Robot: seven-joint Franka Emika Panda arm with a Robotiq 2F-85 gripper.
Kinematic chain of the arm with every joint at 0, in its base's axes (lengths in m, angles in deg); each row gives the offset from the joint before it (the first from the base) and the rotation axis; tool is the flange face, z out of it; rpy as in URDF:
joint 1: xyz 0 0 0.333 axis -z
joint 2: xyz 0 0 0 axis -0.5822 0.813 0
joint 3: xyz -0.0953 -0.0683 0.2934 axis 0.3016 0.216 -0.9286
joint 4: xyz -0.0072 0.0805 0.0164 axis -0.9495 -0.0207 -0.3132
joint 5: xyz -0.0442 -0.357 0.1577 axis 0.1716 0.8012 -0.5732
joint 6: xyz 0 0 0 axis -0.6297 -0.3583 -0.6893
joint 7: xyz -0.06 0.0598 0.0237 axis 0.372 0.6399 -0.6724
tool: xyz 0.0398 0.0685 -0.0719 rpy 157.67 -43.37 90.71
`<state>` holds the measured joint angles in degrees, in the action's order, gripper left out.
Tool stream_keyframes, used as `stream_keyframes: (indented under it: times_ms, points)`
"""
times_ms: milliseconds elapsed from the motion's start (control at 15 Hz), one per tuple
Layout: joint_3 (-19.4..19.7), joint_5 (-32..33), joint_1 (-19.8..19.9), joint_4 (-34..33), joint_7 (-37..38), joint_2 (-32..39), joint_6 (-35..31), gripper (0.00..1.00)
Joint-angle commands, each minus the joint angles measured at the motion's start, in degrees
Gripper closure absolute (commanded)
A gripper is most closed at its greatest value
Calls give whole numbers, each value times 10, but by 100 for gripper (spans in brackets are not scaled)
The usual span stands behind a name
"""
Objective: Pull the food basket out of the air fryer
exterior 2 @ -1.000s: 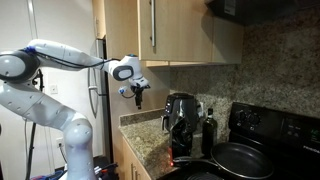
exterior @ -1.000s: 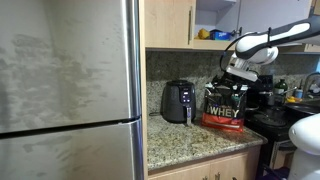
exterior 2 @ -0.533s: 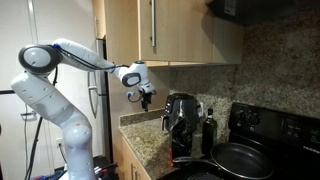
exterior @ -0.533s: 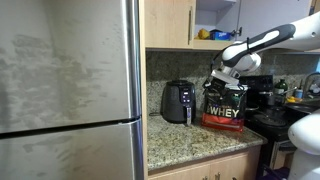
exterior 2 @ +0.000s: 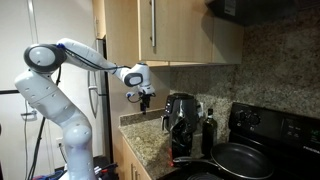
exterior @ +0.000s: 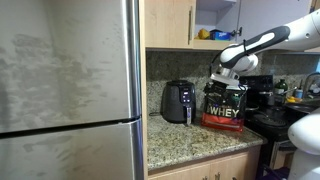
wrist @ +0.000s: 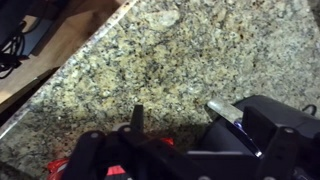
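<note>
The air fryer is a small black egg-shaped appliance on the granite counter, against the backsplash. Its food basket forms the lower front, pushed in, with a short handle sticking out. My gripper hangs in the air to the fryer's right, in front of the WHEY tub and touching nothing. In an exterior view the gripper hovers over the counter. The wrist view looks down on granite; the gripper is open and empty, and the fryer is at the right of that view.
A steel fridge fills the space left of the counter. Wooden cabinets hang above the fryer. A stove with a pan lies beyond the tub. Tub and fryer merge into one dark mass. The counter edge crosses the wrist view.
Over the last second the gripper dropped and moved in toward the tub and fryer. Since half a second ago it has barely shifted. The basket has not moved.
</note>
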<state>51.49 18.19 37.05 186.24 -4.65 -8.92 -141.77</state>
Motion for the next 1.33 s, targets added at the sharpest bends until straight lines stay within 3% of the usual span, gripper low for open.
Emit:
stream_keyframes:
  times_ms: [0,467,600,933,1067,1133,1267]
  points:
    - [-5,48,11,-17,-9,4,66,0]
    - [-3,40,4,-9,-1,0,58,0]
    - [-25,98,24,9,7,-6,-26,0]
    - [-46,112,43,40,100,-1,-221,0]
    - [-46,98,35,48,114,3,-262,0]
    - [-38,103,30,33,98,1,-221,0]
    - [-41,103,31,40,108,1,-242,0]
